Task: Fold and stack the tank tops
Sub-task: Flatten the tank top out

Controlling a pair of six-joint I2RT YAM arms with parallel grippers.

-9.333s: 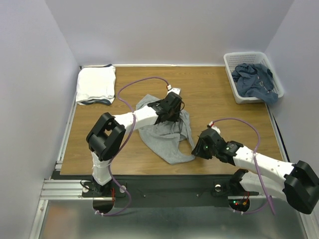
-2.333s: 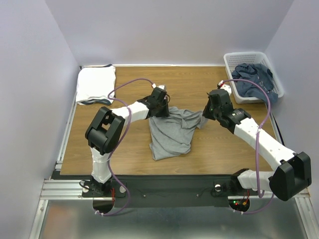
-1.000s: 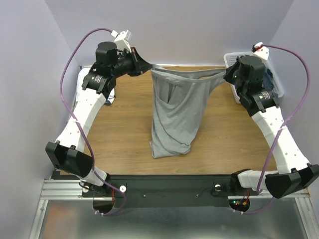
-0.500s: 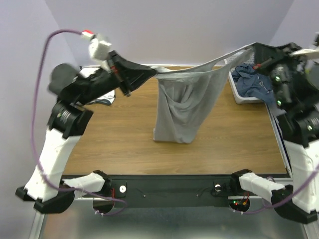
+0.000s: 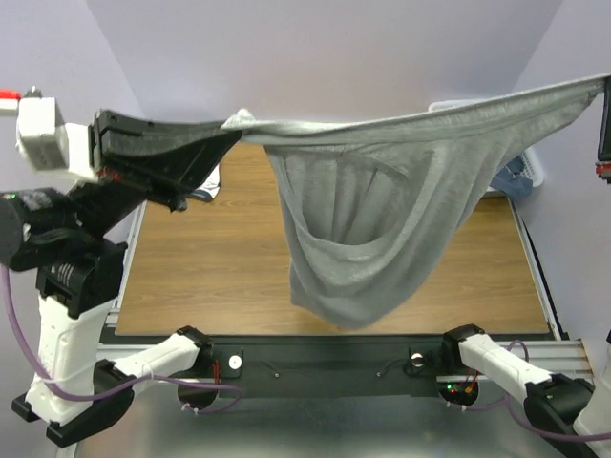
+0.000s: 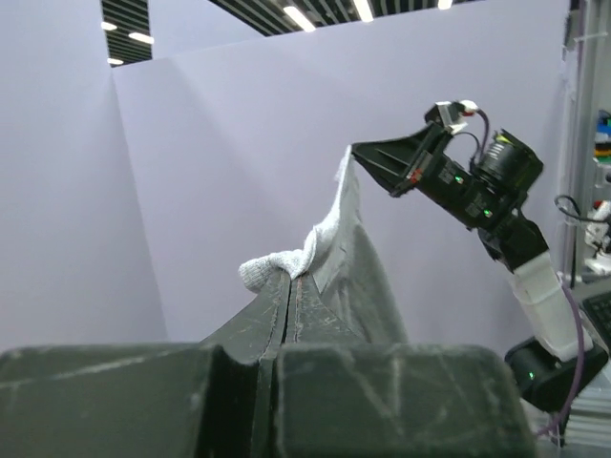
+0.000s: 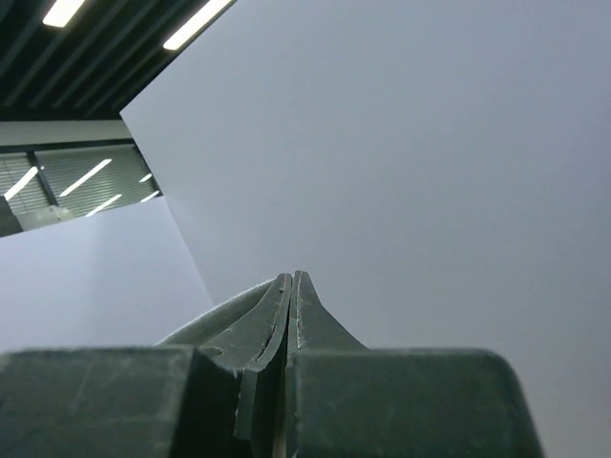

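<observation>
Vs half a second ago: both arms are higher and closer to the overhead camera, and the grey tank top [image 5: 372, 229] is pulled much wider between them. Its lower end, which sat low over the wood a moment back, now hangs as a rounded bunch over the near edge of the table [image 5: 210, 267]; looks clear of the surface, but contact can't be confirmed from this angle. Left gripper [image 5: 227, 132]: jaws pressed together, pinching a bunched corner of the fabric, with a wad poking out at the tips in the left wrist view [image 6: 291, 279]. Right gripper [image 6: 356, 153] is mostly cut off by the right edge overhead; from the left wrist view the cloth runs straight up to its closed tips, and its own camera shows the fingers [image 7: 283, 296] squeezed tight, grey fabric visible at the tips, running down to the left. Orientation: long axis is the taut upper edge, running left to right and climbing slightly toward the right. The body drapes down from it in loose vertical folds, lowest point a bit left of centre. Basket [image 5: 456, 105] with a blue top [image 5: 511, 176] sits behind the cloth, back right.
</observation>
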